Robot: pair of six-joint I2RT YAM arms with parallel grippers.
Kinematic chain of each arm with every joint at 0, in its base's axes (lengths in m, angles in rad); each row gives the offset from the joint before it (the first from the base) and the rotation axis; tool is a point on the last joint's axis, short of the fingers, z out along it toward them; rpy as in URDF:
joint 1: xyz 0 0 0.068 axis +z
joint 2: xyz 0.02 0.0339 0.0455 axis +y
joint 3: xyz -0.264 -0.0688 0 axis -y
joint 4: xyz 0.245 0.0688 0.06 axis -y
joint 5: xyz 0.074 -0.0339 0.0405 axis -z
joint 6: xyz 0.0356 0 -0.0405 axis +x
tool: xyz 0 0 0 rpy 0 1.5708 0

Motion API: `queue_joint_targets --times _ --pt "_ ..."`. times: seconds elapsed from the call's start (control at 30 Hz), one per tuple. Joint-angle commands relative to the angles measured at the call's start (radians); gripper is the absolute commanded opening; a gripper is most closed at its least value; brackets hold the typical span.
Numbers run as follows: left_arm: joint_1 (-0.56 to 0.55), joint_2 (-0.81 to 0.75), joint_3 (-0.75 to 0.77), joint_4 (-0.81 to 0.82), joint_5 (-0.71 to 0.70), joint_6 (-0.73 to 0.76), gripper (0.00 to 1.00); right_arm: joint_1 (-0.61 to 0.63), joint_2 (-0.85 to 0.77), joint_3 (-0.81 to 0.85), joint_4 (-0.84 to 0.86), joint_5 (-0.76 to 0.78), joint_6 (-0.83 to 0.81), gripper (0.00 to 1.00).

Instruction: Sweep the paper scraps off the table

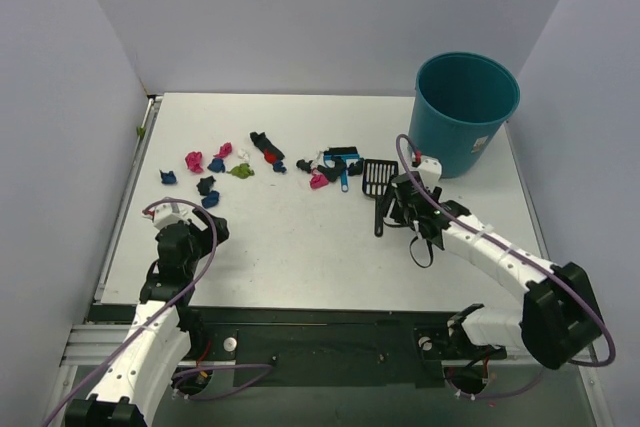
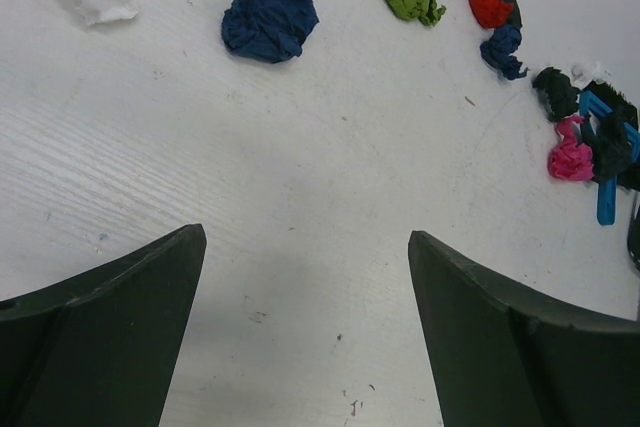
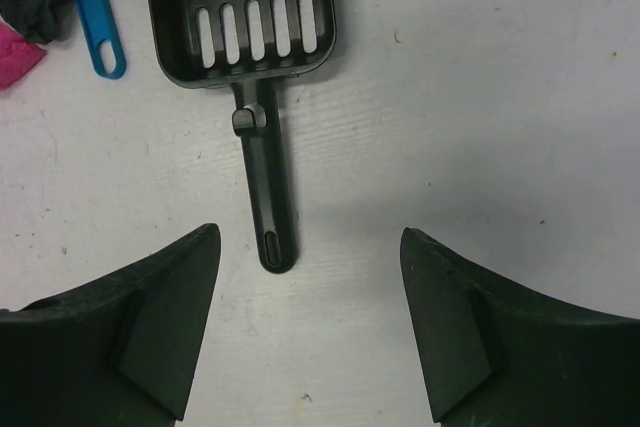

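The paper scraps (image 1: 240, 169) lie strewn across the far middle of the white table (image 1: 300, 257). They are light crumpled wads that could scatter or drop through the slots of the black plastic scoop (image 3: 245, 17). Its thin, smooth handle lies left of centre before the right gripper (image 3: 308, 247), whose fingers stand apart and empty; a pinch at the tip might let it swing. The left gripper (image 2: 305, 237) is spread wide, also empty.

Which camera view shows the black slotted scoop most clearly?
The right wrist view: the black slotted scoop lies close below the camera, its slots and handle sharp, though the far end is cut off. The top external view shows the scoop whole but small. The left wrist view does not show it clearly.
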Motion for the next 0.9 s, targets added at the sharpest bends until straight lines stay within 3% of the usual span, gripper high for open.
queue_joint_targets --times 0.0,0.33,0.43,0.53,0.57,0.7,0.77,0.87 --pt "0.007 0.01 0.051 0.042 0.013 0.011 0.93 0.012 0.141 0.089 -0.02 0.04 -0.011 0.67" --pt "0.003 0.056 0.058 0.12 0.087 0.043 0.91 0.05 0.378 0.19 -0.026 0.048 -0.011 0.63" --pt "-0.005 0.09 0.052 0.168 0.136 0.059 0.91 0.052 0.413 0.203 -0.018 0.042 -0.006 0.53" --pt "-0.032 0.203 0.09 0.231 0.24 0.07 0.89 0.044 0.46 0.201 -0.011 0.027 0.015 0.49" --pt "-0.06 0.226 0.099 0.244 0.234 0.051 0.89 0.036 0.468 0.203 -0.005 0.013 0.02 0.4" --pt "-0.217 0.416 0.231 0.242 0.199 0.068 0.87 0.03 0.47 0.209 -0.009 -0.002 0.018 0.33" --pt "-0.348 0.51 0.34 0.196 0.06 0.103 0.85 0.032 0.444 0.203 -0.012 0.008 0.018 0.33" --pt "-0.485 0.683 0.517 0.163 -0.042 0.142 0.83 0.029 0.401 0.181 -0.015 0.037 0.012 0.27"
